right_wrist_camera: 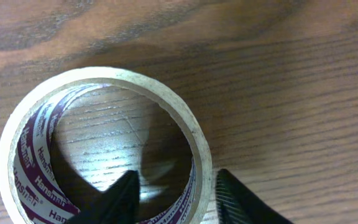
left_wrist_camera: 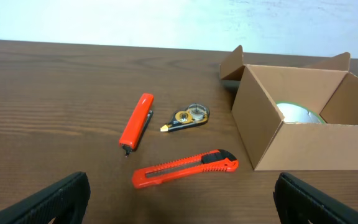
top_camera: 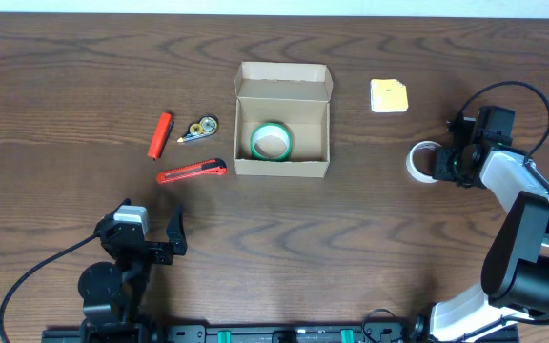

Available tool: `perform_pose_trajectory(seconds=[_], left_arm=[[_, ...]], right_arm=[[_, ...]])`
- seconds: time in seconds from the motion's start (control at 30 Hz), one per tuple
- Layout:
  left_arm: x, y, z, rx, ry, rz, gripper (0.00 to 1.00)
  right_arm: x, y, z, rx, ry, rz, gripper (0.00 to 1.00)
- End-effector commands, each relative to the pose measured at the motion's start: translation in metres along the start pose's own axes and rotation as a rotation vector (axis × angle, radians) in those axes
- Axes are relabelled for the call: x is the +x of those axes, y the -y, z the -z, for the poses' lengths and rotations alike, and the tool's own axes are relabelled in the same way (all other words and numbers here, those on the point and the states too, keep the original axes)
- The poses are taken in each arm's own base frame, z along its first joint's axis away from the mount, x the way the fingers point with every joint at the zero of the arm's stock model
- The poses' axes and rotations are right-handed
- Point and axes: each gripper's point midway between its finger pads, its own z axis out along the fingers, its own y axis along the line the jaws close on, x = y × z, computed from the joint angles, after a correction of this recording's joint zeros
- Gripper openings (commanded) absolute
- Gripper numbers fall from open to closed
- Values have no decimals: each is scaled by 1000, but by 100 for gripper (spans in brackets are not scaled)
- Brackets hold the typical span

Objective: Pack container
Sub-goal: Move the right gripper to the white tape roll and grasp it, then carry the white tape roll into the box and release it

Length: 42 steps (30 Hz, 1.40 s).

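The container point(top_camera: 282, 170) is a tan cardboard box, flaps open, at the table's middle; it also shows in the left wrist view point(left_wrist_camera: 303, 146). A green tape roll point(top_camera: 272, 141) lies inside it. A white tape roll point(top_camera: 416, 160) lies flat on the table at the right. My right gripper point(top_camera: 441, 162) straddles its wall point(right_wrist_camera: 166, 102), one finger inside the ring and one outside point(right_wrist_camera: 176, 196), with small gaps on both sides. My left gripper point(top_camera: 155, 243) is wide open and empty near the front left, in the left wrist view point(left_wrist_camera: 179, 205).
Left of the box lie a red utility knife point(top_camera: 191, 171), a red marker-like stick point(top_camera: 161, 134) and a correction tape dispenser point(top_camera: 198, 129). A yellow pad of sticky notes point(top_camera: 389, 95) lies right of the box, beyond the white roll.
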Motion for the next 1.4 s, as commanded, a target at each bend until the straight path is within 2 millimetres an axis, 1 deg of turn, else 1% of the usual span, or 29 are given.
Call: perform_pose_trajectory(seconds=[0.0,0.1,0.17,0.3,0.33,0.4,0.43,0.47,0.53,0.6,0.67,0.7,0.73,0.8,0.87,0.93,0.97,1.0,1.03,1.1,1.17,1.27,1.37], left_arm=[[12,0,-3,6,-25,-9,95],[12,0,-3,6,-25,-9,96],[12,0,-3,6,-25,-9,95],[12,0,-3,6,-25,-9,95],[12,0,-3,6,-25,-9,95],[12,0,-3,6,-25,-9,95],[12,0,-3,6,-25,-9,95],[12,0,-3,6,-25,-9,95],[12,0,-3,6,-25,-9,95],[12,0,-3,6,-25,-9,95],[12,0,-3,6,-25,-9,95],[12,0,-3,6,-25,-9,95],[12,0,-3,6,-25,-9,95],[12,0,-3,6,-25,-9,95],[12,0,-3,6,-25,-9,95],[12,0,-3,6,-25,-9,95],[12,0,-3,6,-25,-9,95],[12,0,-3,6,-25,-9,96],[12,0,-3,6,-25,-9,95],[12,0,-3,6,-25,-9,95],[12,0,-3,6,-25,-9,96],[12,0,-3,6,-25,-9,96],[12,0,-3,6,-25,-9,95]], right_arm=[[4,0,-5,-11,-9,-3,31],[4,0,-5,-11,-10,-4,31],[4,0,-5,-12,-10,-4,29],[0,-3,-1,-34,-4,-29,10],[-4,-7,2,-53,2,-29,9],[-18,-14,15,-96,30,-24,7],[-26,-16,22,-108,46,-21,3],[-37,-19,32,-119,67,-14,1],[-59,-26,54,-130,111,7,1],[-82,-39,80,-149,165,41,1],[-101,-59,105,-171,216,89,1],[-112,-76,121,-185,247,128,1],[-119,-90,132,-199,270,160,1],[-132,-127,151,-233,321,237,1],[-140,-157,163,-239,358,269,1],[-145,-194,170,-250,396,324,1],[-145,-208,171,-262,403,349,1],[-143,-227,171,-281,407,381,1],[-141,-244,169,-297,405,406,1],[-134,-271,161,-320,389,454,1],[-127,-293,150,-337,370,491,1],[-116,-322,133,-364,340,522,1],[-100,-342,117,-376,299,558,1]])
